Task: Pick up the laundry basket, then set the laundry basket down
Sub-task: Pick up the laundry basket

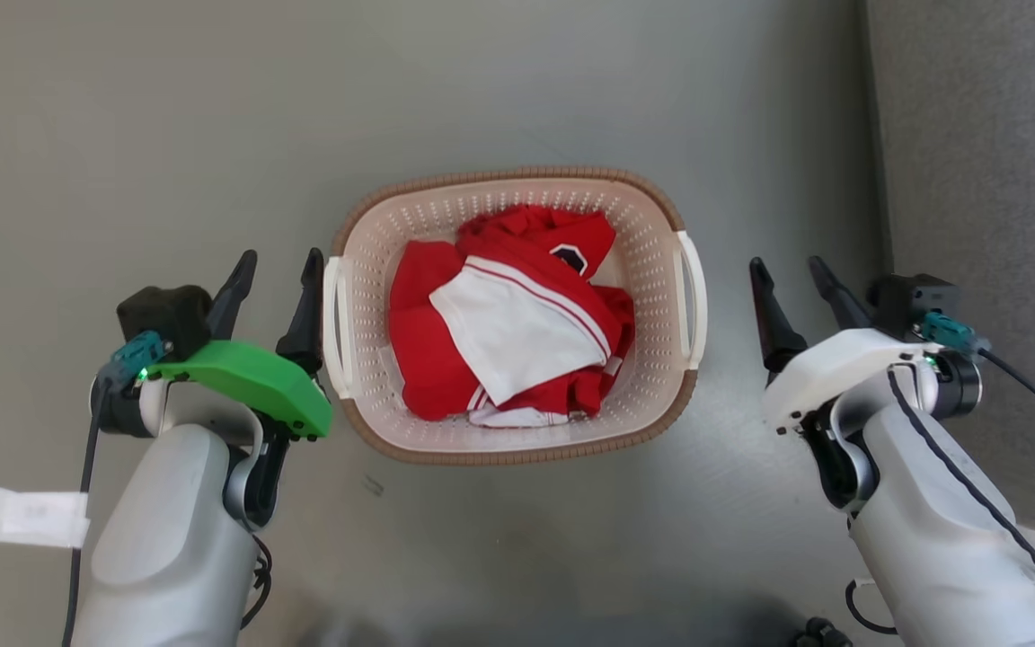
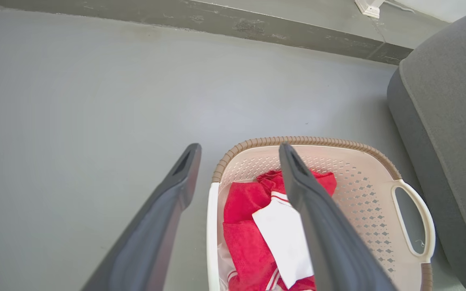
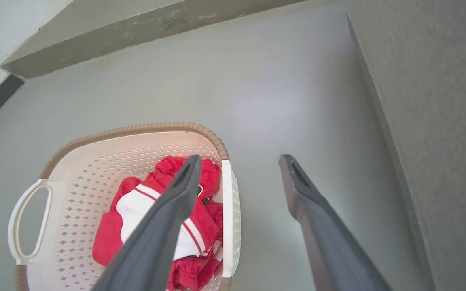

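Observation:
The laundry basket [image 1: 374,234] stands on the grey floor in the middle of the head view, cream and perforated, with a brown woven-look rim and white side handles. Red and white clothes [image 1: 517,314] lie inside it. My left gripper [image 1: 279,265] is open just beside the basket's left handle [image 1: 334,323], its inner finger close to the handle. My right gripper [image 1: 787,270] is open a short way off the right handle [image 1: 690,296]. In the left wrist view the basket [image 2: 362,178] sits right of the left gripper [image 2: 239,151]. The right wrist view shows the basket [image 3: 91,161] left of the right gripper [image 3: 239,161].
A grey upholstered seat [image 1: 985,180] runs along the right side, close behind my right arm, and shows in the left wrist view as the seat [image 2: 447,101]. A wall base [image 2: 257,24] borders the floor beyond. Open floor lies ahead and left of the basket.

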You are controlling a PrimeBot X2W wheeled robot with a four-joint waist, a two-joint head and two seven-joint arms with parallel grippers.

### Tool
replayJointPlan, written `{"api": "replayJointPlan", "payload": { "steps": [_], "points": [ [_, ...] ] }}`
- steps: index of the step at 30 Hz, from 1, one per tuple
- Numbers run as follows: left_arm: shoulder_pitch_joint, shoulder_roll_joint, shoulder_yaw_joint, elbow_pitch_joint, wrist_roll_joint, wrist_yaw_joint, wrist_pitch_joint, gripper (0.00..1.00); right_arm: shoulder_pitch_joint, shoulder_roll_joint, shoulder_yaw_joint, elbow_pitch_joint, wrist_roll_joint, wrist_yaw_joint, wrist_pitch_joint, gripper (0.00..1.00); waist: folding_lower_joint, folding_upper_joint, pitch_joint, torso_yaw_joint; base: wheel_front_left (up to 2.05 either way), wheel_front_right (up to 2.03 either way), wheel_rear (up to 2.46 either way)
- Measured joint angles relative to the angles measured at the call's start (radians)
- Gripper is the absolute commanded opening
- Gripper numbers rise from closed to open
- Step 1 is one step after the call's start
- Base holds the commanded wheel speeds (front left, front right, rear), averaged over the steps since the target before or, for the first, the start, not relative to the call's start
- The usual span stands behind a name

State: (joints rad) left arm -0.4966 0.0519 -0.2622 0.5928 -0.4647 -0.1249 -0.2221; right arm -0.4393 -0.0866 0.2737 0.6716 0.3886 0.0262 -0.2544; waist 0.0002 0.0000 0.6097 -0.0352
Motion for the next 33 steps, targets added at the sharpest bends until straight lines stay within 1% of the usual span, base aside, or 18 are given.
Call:
{"api": "replayJointPlan", "payload": {
  "steps": [6,11,13,19,23,30,33],
  "points": [
    [-0.044,0.002,-0.034,0.077,-0.027,-0.003,0.029,1.0,-0.066,0.021,0.034,0.089,0.0,0.015,0.01,1.0,0.0,0.0,0.056,0.005,0.0,0.0,0.0],
    [-0.09,0.004,-0.066,0.144,-0.062,-0.003,0.049,1.0,-0.129,0.023,0.048,0.157,0.004,0.018,0.012,1.0,0.0,0.0,0.105,0.005,0.0,0.0,0.0],
    [-0.107,0.006,-0.073,0.162,-0.069,-0.003,0.056,1.0,-0.148,0.023,0.052,0.181,0.016,0.026,0.016,1.0,0.0,0.0,0.121,0.005,0.0,0.0,0.0],
    [-0.164,0.005,-0.111,0.207,-0.087,-0.003,0.081,1.0,-0.207,0.024,0.064,0.231,0.017,0.027,0.019,1.0,-0.0001,0.0,0.171,0.007,0.0,0.0,0.0],
    [-0.202,0.003,-0.129,0.238,-0.119,-0.003,0.1,1.0,-0.247,0.023,0.075,0.262,0.035,0.044,0.035,1.0,-0.0001,0.0,0.205,0.011,0.0,0.0,0.0],
    [-0.26,0.002,-0.163,0.276,-0.145,-0.003,0.121,1.0,-0.303,0.024,0.098,0.316,0.039,0.049,0.057,1.0,-0.0001,0.0,0.26,0.022,0.0,0.0,0.0],
    [-0.284,0.001,-0.184,0.295,-0.163,-0.003,0.137,1.0,-0.328,0.024,0.105,0.323,0.067,0.062,0.059,1.0,-0.0001,0.0,0.277,0.028,0.0,0.0,0.0]
  ]
}}
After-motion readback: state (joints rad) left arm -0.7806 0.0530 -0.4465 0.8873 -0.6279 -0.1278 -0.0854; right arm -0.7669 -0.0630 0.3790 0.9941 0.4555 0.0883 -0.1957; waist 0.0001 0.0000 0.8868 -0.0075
